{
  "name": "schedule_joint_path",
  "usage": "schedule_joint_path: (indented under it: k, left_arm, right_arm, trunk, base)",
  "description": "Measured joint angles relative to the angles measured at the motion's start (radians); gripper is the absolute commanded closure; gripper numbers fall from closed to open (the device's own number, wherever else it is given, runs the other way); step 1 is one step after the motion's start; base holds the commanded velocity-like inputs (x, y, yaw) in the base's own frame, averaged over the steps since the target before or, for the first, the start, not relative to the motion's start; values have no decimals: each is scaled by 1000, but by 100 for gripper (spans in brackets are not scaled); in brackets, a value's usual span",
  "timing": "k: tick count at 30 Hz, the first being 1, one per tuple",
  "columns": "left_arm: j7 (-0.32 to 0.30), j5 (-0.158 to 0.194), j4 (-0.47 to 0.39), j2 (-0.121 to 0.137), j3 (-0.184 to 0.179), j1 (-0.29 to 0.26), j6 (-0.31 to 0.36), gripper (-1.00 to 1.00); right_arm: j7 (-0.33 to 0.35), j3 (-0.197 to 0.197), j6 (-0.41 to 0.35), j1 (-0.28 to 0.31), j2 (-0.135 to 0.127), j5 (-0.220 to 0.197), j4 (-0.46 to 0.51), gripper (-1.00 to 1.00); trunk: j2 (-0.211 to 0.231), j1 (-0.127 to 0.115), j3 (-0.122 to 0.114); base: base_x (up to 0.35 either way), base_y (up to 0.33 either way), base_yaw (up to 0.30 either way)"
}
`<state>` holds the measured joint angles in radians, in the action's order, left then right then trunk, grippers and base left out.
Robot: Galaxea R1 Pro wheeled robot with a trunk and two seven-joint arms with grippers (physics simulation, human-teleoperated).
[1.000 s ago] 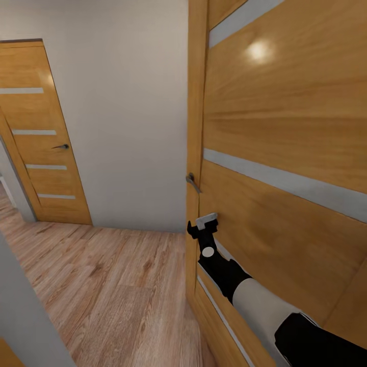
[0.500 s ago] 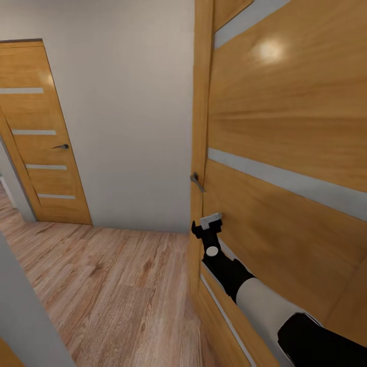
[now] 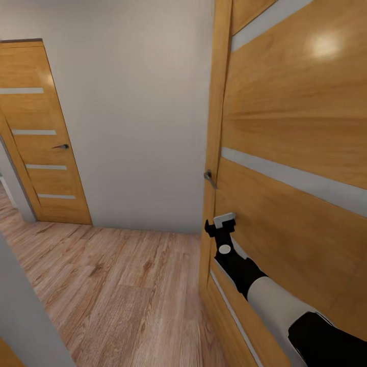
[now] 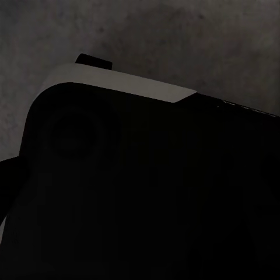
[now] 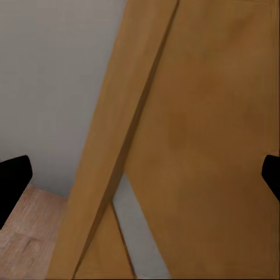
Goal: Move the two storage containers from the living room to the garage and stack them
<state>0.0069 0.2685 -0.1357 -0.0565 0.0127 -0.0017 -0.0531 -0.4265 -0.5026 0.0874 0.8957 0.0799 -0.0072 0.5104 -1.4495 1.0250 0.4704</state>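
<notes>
Apparently pushing, the right end effector [image 3: 222,224] presses the door [image 3: 295,168] just below its handle [image 3: 209,178], fingers spread wide, gripping nothing, likely to swing it open.

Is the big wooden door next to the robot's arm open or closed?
Open. The door stands swung out from the wall, showing its thin edge beside the handle, with the right gripper against it.

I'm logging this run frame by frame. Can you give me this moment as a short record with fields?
place: hallway with wood-plank floor and white wall
near door: ajar, on the robot's right, handle at its edge
far door: shut
right gripper: open, against the near door below the handle
containers: none visible
</notes>
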Motion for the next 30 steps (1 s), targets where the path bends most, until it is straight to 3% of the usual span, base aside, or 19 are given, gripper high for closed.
schedule_joint_path:
  k: [5, 15, 25, 30]
  left_arm:
    - [0, 0, 0, 0, 0, 0, 0, -100]
    - [0, 0, 0, 0, 0, 0, 0, -100]
    - [0, 0, 0, 0, 0, 0, 0, -100]
    - [0, 0, 0, 0, 0, 0, 0, -100]
  right_arm:
    - [-2, 37, 0, 0, -25, -2, 0, -100]
    - [-1, 48, -22, 0, -69, -1, 6, -100]
    - [5, 53, -23, 0, -164, -1, 8, -100]
    - [7, 59, -23, 0, -171, -2, 12, -100]
  trunk:
    - [0, 0, 0]
    - [0, 0, 0]
    - [0, 0, 0]
    - [0, 0, 0]
  base:
    - [0, 0, 0]
    - [0, 0, 0]
    - [0, 0, 0]
    - [0, 0, 0]
